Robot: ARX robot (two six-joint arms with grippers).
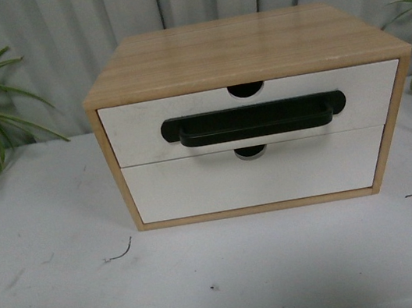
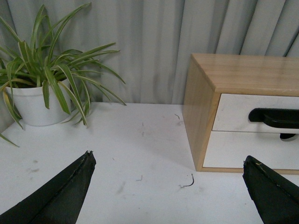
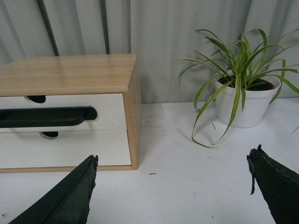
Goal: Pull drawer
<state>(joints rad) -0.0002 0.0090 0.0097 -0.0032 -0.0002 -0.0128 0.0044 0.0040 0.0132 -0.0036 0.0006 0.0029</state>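
Drawer (image 1: 139,133): upper of two in wooden cabinet (image 1: 243,45), mid table (image 1: 73,303); front sits flush with the frame, so judged fully shut, with black bar handle (image 1: 254,120) across its middle. Left end effector (image 2: 168,157) and right end effector (image 3: 174,154) are both spread wide, holding nothing, on the near side of the cabinet and apart from it. Judgement: square one end effector to handle centre, close around the bar, then pull straight and level toward the near edge so the cabinet does not slide.
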